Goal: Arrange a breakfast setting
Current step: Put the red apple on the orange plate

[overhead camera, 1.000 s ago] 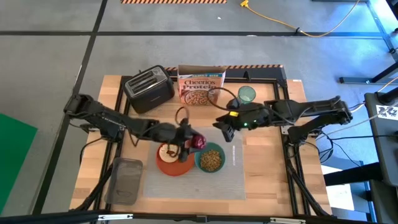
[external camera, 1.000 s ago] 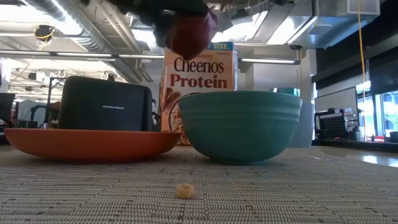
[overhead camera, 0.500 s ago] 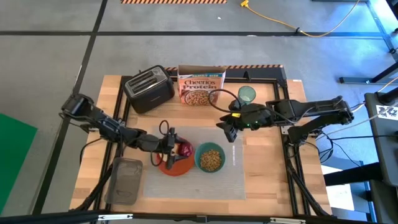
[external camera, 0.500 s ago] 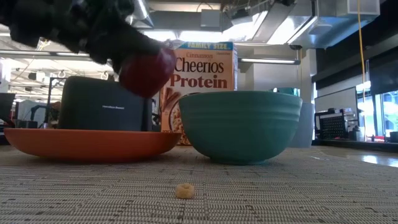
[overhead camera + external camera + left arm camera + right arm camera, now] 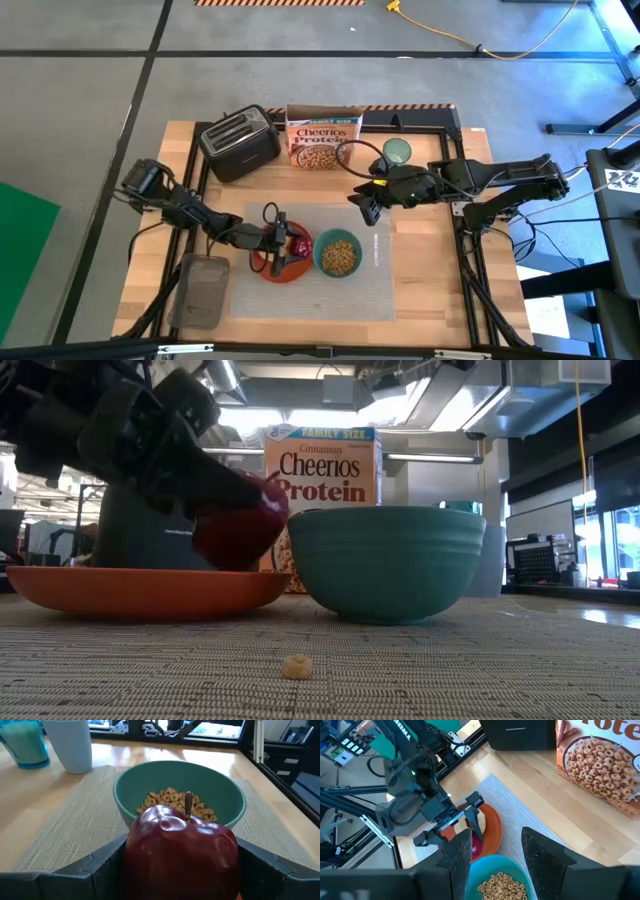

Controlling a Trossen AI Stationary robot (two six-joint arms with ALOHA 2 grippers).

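Note:
My left gripper (image 5: 293, 243) is shut on a small red apple (image 5: 182, 847) low over the round orange plate (image 5: 270, 266). The plate lies on the pale ribbed placemat (image 5: 310, 290), beside the teal bowl (image 5: 339, 257) of cereal rings. In the low view the apple (image 5: 240, 525) is at the plate's rim height (image 5: 145, 588); I cannot tell whether it touches the plate. My right gripper (image 5: 368, 208) is open and empty above the mat's far right corner. The green tumbler (image 5: 397, 151) stands behind it. The toast does not show plainly. My left gripper pinches the apple by two opposite sides (image 5: 134, 855), one finger (image 5: 107, 867) on each. The fingers come from the table's left, slanting down. The apple sits upright, its stem (image 5: 188, 802) up, over the plate's right half next to the bowl (image 5: 180, 795).
A black toaster (image 5: 238, 143) and an orange Cheerios box (image 5: 323, 137) stand at the far edge. A grey tray (image 5: 203, 290) lies at the near left. A white cup (image 5: 70, 745) stands by the tumbler. One loose cereal ring (image 5: 296, 666) lies on the mat.
My left gripper has carried the apple down and toward the table's left, from high above the gap between plate and bowl to low over the plate. It has stayed shut on the apple. My right gripper has kept still.

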